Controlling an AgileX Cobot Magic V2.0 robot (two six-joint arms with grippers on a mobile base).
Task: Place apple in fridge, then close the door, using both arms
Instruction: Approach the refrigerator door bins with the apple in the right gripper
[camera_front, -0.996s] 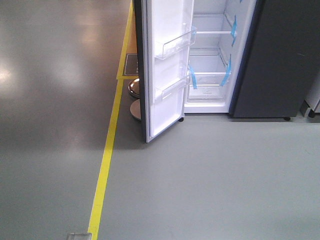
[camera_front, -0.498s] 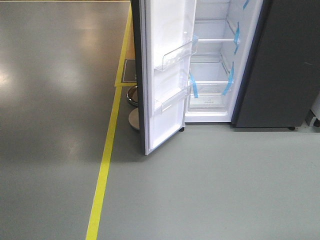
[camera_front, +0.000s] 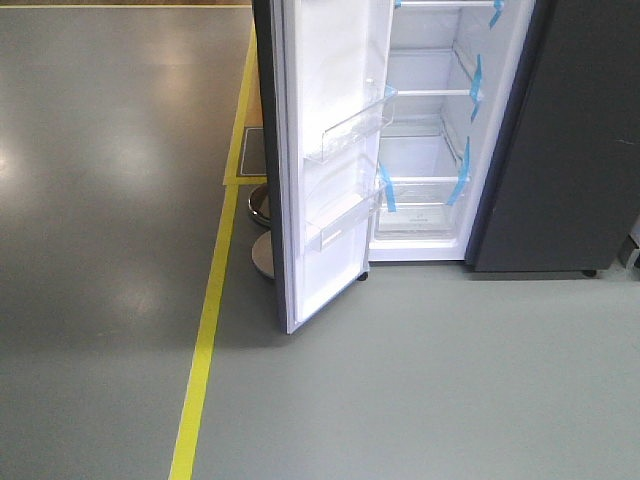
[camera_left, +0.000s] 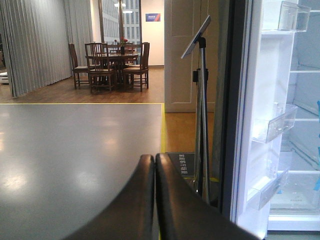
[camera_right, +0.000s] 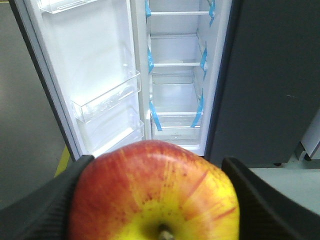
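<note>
Grey floor (camera_front: 450, 380) fronts the open fridge (camera_front: 425, 150); right gripper (camera_right: 157, 205) clamps the apple (camera_right: 150, 180), its underside cropped; left gripper (camera_left: 154, 200) pressed closed

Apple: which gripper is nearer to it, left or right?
Right. The right gripper clamps the apple between its fingers. The left gripper is shut and empty, pointed past the door, with no apple in its view.

No legible text (wall sign (camera_left: 153, 17) and floor mat (camera_left: 180, 161) too blurred)
</note>
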